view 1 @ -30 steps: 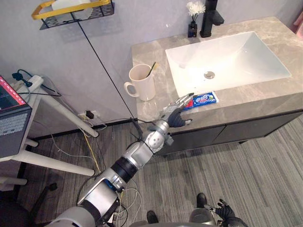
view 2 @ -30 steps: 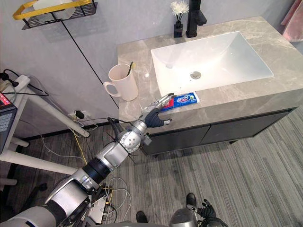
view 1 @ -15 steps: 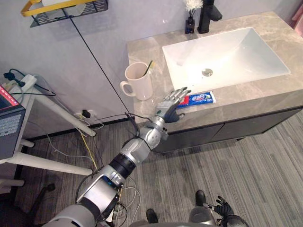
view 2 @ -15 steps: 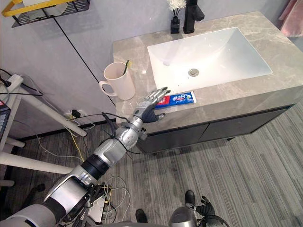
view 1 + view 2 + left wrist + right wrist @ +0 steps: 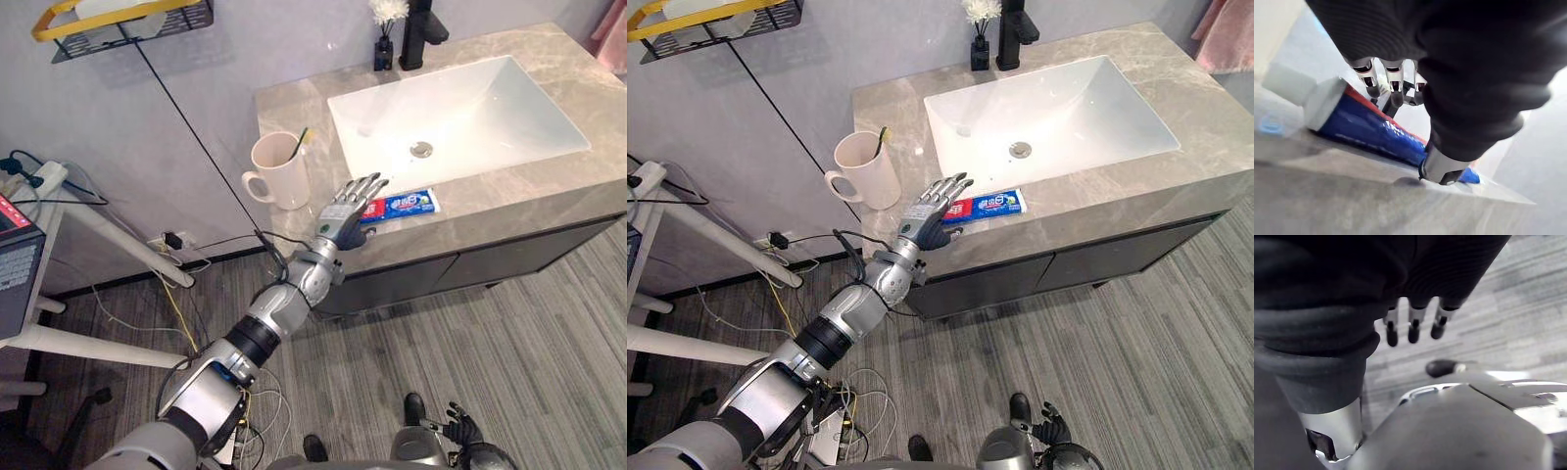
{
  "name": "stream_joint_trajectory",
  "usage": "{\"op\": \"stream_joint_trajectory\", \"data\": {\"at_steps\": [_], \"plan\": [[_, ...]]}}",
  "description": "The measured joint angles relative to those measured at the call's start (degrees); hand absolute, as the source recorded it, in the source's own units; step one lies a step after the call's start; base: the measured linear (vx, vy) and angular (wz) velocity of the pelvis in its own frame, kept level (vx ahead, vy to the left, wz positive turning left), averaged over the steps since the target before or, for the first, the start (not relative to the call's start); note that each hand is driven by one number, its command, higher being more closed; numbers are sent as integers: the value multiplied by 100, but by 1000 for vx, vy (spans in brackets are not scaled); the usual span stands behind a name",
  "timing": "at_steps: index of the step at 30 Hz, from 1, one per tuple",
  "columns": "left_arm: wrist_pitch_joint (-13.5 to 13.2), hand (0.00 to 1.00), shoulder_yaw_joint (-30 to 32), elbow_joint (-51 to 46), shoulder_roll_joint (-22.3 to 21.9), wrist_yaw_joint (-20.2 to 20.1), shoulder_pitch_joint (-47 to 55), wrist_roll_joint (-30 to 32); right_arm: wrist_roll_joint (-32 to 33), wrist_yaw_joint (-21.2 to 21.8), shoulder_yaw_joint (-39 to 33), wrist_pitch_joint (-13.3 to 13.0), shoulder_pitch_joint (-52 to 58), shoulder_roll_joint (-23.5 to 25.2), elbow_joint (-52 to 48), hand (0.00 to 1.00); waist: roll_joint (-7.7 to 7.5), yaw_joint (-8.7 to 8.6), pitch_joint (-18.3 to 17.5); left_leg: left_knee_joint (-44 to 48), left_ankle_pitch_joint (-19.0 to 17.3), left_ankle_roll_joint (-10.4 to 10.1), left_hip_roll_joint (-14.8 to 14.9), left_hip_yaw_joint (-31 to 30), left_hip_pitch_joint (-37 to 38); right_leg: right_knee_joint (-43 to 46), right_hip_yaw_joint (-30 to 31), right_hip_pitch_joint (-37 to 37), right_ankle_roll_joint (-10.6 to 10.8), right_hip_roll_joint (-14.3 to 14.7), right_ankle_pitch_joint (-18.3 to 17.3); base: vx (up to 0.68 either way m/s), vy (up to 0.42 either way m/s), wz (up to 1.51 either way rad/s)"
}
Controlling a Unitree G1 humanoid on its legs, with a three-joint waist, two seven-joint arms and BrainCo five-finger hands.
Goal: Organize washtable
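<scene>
A blue and red toothpaste tube (image 5: 400, 204) lies flat on the grey stone counter (image 5: 509, 196), in front of the white basin (image 5: 460, 113). My left hand (image 5: 343, 212) hovers at the tube's left, capped end, open with straight fingers spread toward the basin. In the left wrist view the fingers (image 5: 1394, 84) hang over the tube (image 5: 1369, 131) and its white cap (image 5: 1297, 87), with the thumb (image 5: 1441, 169) close to the tube's side. A cream mug (image 5: 280, 173) holding a toothbrush (image 5: 303, 141) stands left of the hand. My right hand (image 5: 1413, 328) hangs open over the floor.
A black faucet (image 5: 423, 22) and a small dark vase with a white flower (image 5: 383, 39) stand behind the basin. A black wire shelf with a yellow rim (image 5: 118, 24) hangs on the wall at upper left. White table legs (image 5: 108, 230) and loose cables lie left of the counter.
My left hand has turned a little, its fingers still pointing toward the basin at the tube's end. The whole picture has shifted a little.
</scene>
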Motion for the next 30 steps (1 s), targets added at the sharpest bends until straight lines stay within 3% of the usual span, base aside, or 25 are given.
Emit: {"op": "stream_joint_trajectory", "data": {"at_steps": [9,15,19,24,26,27,29,30], "plan": [[-65,0,-41,905,15,-228,-507,376,142,25,180,-51,-21,-99,-63,0,58,-4,36,96,-39,-64,149,80,-107,103,143,-197,40,127,23,-62,-35,-8],[-118,0,513,1771,-52,-14,-895,618,390,34,527,-96,-20,-237,-319,0,11,1,171,155,-68,-129,201,432,-214,78,486,-502,146,171,144,-124,-38,-25],[-121,0,848,2145,-30,180,-1130,728,505,27,629,-125,141,-253,-602,0,-49,85,211,197,-52,-169,273,708,-387,-92,692,-735,129,191,231,-162,-68,-38],[-24,0,1295,2593,-7,282,-1413,740,515,25,677,-242,310,-170,-918,0,-250,146,328,86,-2,-250,329,1014,-413,-101,816,-947,152,236,213,-143,-76,-26],[84,0,1431,2597,-16,303,-1423,740,513,22,677,-292,332,-175,-960,0,-226,154,332,-107,40,-316,391,1107,-410,-93,798,-1042,465,280,-16,-114,-92,-11],[147,0,1489,2623,-57,311,-1461,739,515,19,674,-316,335,-229,-964,0,-71,160,329,-197,122,-404,550,1126,-463,218,815,-1109,120,407,141,-21,-61,11],[171,0,1471,2636,-85,317,-1544,737,498,7,736,-304,357,-137,-943,0,-284,177,350,-316,271,-533,500,1064,-398,448,825,-1045,127,437,57,56,-102,32],[182,0,1479,2636,-88,312,-1568,734,490,-1,767,-309,388,-145,-942,0,-307,214,342,-384,287,-531,507,1059,-402,415,805,-1068,117,454,47,21,-122,19]]}}
